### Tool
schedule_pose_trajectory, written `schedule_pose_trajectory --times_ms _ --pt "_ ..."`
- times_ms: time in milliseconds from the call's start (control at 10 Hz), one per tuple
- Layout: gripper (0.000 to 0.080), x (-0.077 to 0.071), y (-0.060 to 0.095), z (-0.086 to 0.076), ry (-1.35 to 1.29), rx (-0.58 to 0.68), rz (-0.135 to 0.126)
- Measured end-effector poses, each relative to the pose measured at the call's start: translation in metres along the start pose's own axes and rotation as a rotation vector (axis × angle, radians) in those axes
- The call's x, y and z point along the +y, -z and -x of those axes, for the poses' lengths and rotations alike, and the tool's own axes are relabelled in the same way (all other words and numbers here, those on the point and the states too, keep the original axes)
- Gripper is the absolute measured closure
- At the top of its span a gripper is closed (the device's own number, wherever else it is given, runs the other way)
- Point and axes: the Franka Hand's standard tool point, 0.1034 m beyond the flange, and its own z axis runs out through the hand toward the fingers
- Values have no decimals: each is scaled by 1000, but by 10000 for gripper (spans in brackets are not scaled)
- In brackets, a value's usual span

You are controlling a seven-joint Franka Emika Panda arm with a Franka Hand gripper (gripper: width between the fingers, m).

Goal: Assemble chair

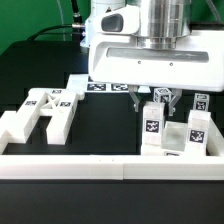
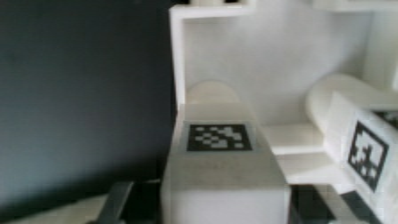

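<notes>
My gripper (image 1: 152, 102) hangs at the middle right. Its jaws are shut on the top of an upright white chair piece (image 1: 152, 128) that has a marker tag on its front. In the wrist view this piece (image 2: 221, 150) fills the space between my fingers (image 2: 128, 200), and its tag faces the camera. Its lower end stands against more white chair parts (image 1: 192, 132) at the exterior view's right, which also show in the wrist view (image 2: 356, 130). A larger H-shaped chair part (image 1: 42, 112) lies flat at the exterior view's left.
A low white border rail (image 1: 110, 166) runs along the front edge. The marker board (image 1: 98, 87) lies on the table behind the gripper. The table top is black.
</notes>
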Motion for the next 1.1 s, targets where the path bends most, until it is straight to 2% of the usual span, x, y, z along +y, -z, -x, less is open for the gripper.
schedule_pose_trajectory --times_ms 500,800,900,1000,1100 --pt "505 -5 -1 3 -430 -14 -16" --pt "497 -5 -1 3 -433 -13 -15" --pt "320 -5 -1 3 -394 -12 -15" --pt "181 -4 -1 2 -351 -11 -15" --pt "181 -4 -1 3 -256 -9 -12"
